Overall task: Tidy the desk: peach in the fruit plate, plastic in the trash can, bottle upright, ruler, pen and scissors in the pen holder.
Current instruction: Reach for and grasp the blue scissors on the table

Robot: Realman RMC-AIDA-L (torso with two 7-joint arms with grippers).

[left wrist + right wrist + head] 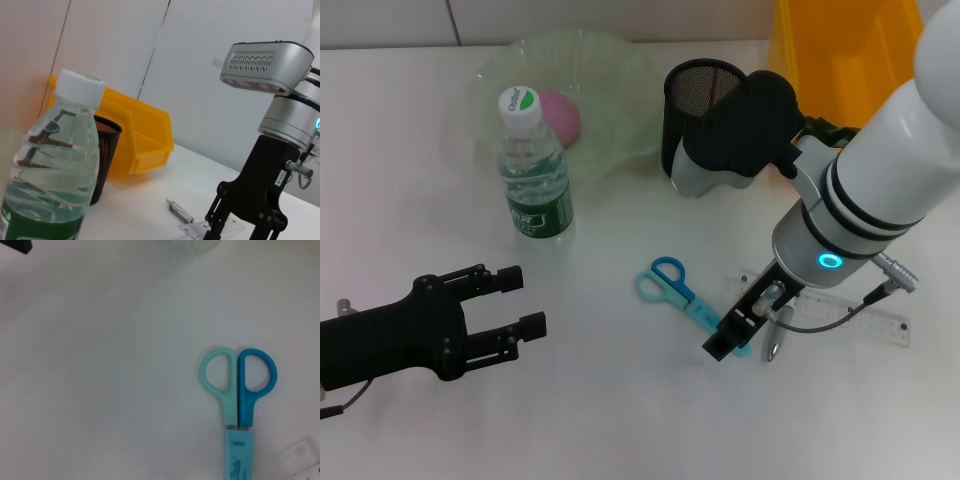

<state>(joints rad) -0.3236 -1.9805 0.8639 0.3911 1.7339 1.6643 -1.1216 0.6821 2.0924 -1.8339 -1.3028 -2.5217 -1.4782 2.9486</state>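
Note:
The blue and teal scissors (672, 287) (237, 400) lie shut on the white desk (600, 400). My right gripper (727, 338) hangs just over their blade end, open, holding nothing. Beside it lie a silver pen (772, 342) (180, 212) and a clear ruler (855, 317). The water bottle (534, 170) (50, 165) stands upright. A pink peach (560, 115) rests in the green fruit plate (620, 80). The black mesh pen holder (692, 100) (107, 150) stands at the back. My left gripper (523, 300) is open at the front left. Plastic is in view.
A yellow trash can (845, 55) (142, 135) stands at the back right, behind the pen holder. My right arm's white forearm (890, 170) reaches over the desk's right side, covering part of the ruler.

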